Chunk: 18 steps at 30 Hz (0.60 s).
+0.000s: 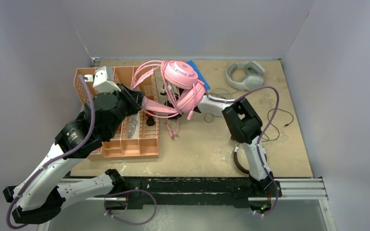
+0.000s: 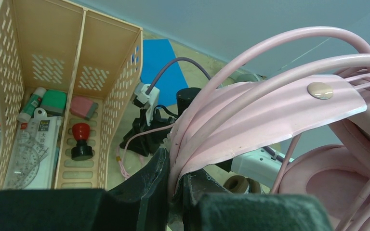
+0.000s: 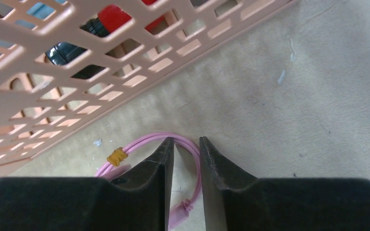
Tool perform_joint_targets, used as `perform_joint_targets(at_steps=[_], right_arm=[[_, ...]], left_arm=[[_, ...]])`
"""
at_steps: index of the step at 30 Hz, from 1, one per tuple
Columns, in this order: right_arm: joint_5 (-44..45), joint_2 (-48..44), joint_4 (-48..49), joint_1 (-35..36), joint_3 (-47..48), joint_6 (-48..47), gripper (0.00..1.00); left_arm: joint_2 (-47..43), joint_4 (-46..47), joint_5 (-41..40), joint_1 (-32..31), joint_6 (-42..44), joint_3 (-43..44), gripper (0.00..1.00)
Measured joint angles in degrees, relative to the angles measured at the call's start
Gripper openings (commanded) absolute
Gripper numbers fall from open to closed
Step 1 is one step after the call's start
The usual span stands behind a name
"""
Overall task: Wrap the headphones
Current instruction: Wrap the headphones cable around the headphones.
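Down at the table, the right gripper is hanging with its jaws narrow but apart. The bend of the pink cable is arching just under the tips, with one strand running down through the gap. Whether the pads are touching it yet is hard to tell from this angle. The cable's loose end, bound with a yellow tie, is trailing off leftward beside the perforated wall of the peach organiser. Above, the left gripper is clamping the coiled loops and strap of the pink headphones, holding them up off the table next to the organiser. With the tail lying directly beneath it, the right arm is looking the nearer one to pinch it.
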Motion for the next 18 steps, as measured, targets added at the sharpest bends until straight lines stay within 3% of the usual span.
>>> perform_joint_targets(at_steps=[3, 7, 13, 18], right_arm=[[4.5, -0.2, 1.6, 1.3, -0.5, -0.5, 0.23], [11.2, -1.2, 3.6, 3.1, -2.1, -1.2, 0.00], [21.9, -2.4, 5.0, 5.4, -3.5, 0.9, 0.00], [27.9, -7.1, 6.3, 5.1, -10.0, 6.1, 0.00]], left_arm=[[0.0, 0.0, 0.0, 0.0, 0.1, 0.0, 0.00], [-0.1, 0.0, -0.1, 0.0, 0.1, 0.0, 0.00], [-0.8, 0.0, -0.9, 0.0, 0.1, 0.0, 0.00], [-1.7, -0.1, -3.0, 0.0, 0.0, 0.0, 0.00]])
